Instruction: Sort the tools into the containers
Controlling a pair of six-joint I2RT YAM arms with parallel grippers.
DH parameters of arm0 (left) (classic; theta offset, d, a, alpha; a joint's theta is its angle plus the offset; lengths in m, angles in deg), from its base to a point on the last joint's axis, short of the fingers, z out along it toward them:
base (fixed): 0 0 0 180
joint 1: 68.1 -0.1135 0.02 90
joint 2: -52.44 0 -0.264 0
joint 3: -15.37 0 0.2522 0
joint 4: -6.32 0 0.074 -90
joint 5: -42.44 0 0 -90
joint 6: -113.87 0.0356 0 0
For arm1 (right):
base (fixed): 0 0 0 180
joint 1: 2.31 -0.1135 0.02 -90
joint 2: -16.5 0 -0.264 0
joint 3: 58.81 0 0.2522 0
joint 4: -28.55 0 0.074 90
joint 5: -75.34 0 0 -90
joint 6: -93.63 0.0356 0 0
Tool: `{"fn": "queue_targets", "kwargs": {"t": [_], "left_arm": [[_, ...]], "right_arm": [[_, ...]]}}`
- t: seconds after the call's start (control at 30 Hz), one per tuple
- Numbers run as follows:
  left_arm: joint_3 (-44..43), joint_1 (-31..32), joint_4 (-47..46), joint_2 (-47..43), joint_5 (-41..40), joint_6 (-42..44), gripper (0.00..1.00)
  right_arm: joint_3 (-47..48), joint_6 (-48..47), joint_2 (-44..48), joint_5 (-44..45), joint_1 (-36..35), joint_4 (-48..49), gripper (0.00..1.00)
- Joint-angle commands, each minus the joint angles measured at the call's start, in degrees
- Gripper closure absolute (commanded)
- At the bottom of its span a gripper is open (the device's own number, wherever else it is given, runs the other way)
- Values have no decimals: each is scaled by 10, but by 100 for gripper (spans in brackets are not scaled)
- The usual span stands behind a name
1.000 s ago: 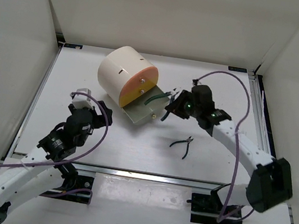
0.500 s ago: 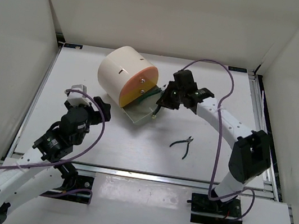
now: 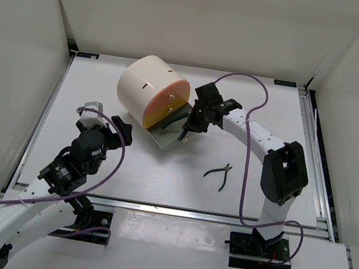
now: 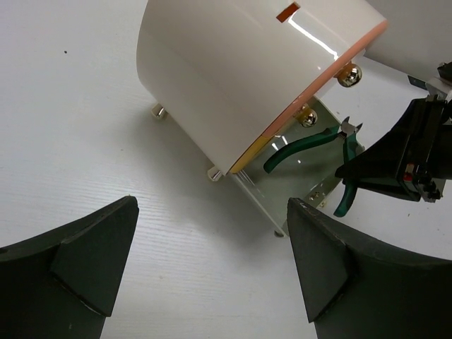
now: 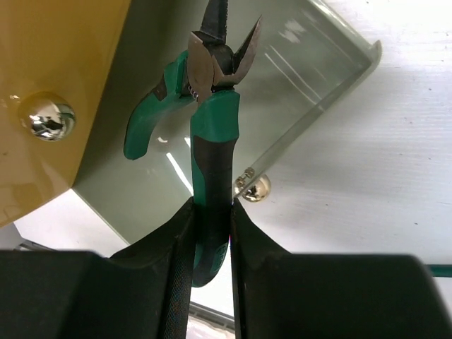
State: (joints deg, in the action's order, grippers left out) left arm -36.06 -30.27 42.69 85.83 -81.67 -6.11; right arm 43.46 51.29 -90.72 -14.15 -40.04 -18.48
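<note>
The cream drum cabinet (image 3: 147, 88) with a peach-orange face stands at the back centre, and its lower grey-green drawer (image 3: 163, 136) is pulled open. My right gripper (image 3: 193, 124) is shut on one handle of green-handled cutters (image 5: 212, 141) and holds them over the open drawer (image 5: 282, 92), head pointing up. The left wrist view shows the cutters (image 4: 311, 140) above the drawer (image 4: 296, 187). A second pair of dark pliers (image 3: 219, 173) lies on the table in front. My left gripper (image 3: 94, 118) is open and empty, left of the drum.
Two brass knobs (image 4: 349, 75) show on the drum's face, and a third knob (image 5: 256, 188) sits on the open drawer's front. White walls enclose the table on three sides.
My right gripper has moved left with the cutters, from beside the drawer to over it. The left arm has shifted slightly.
</note>
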Motion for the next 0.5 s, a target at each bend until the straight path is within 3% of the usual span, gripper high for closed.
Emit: {"fn": "queue_targets", "kwargs": {"t": [0.0, 0.47], "left_arm": [[-17, -3, -3, -7, -10, 6, 2], [-14, -4, -1, -9, -3, 0, 2]], "right_arm": [[18, 23, 14, 21, -6, 37, 100], [61, 79, -51, 48, -22, 71, 100]]}}
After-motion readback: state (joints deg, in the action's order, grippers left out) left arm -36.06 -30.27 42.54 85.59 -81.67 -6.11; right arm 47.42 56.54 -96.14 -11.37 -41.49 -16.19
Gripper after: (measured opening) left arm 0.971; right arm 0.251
